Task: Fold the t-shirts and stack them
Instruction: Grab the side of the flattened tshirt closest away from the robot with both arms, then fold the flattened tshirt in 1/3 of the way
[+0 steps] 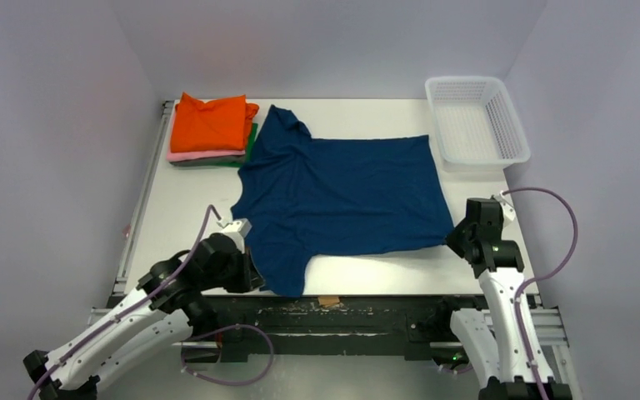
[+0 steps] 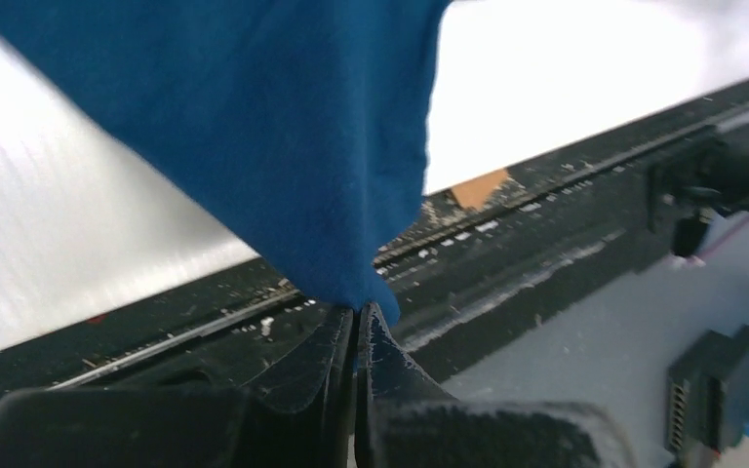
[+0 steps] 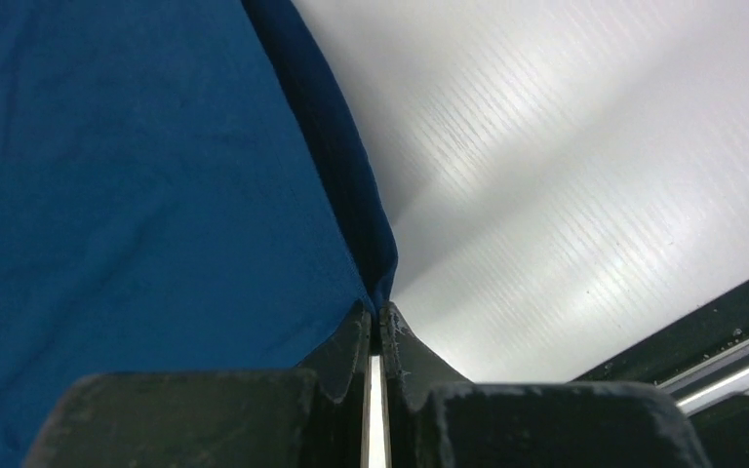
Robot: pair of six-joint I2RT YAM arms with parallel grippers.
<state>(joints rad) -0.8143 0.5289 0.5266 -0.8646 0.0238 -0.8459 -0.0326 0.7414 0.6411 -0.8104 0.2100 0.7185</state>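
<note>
Left gripper (image 2: 356,317), right gripper (image 3: 378,312): clamped on flat navy blue cloth t-shirt's (image 1: 342,192) near corners. White plastic mesh basket (image 1: 507,125) beyond it.

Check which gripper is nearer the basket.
Right. The right gripper pinches the shirt's near right corner, just in front of the basket; the left gripper pinches its near sleeve, far off to the left.

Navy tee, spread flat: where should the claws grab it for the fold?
Near sleeve tip and near hem corner, coming from the table's near edge. The navy tee lies flat sideways, collar left, so those corners are closest; left claw and right claw are pinched shut there.
</note>
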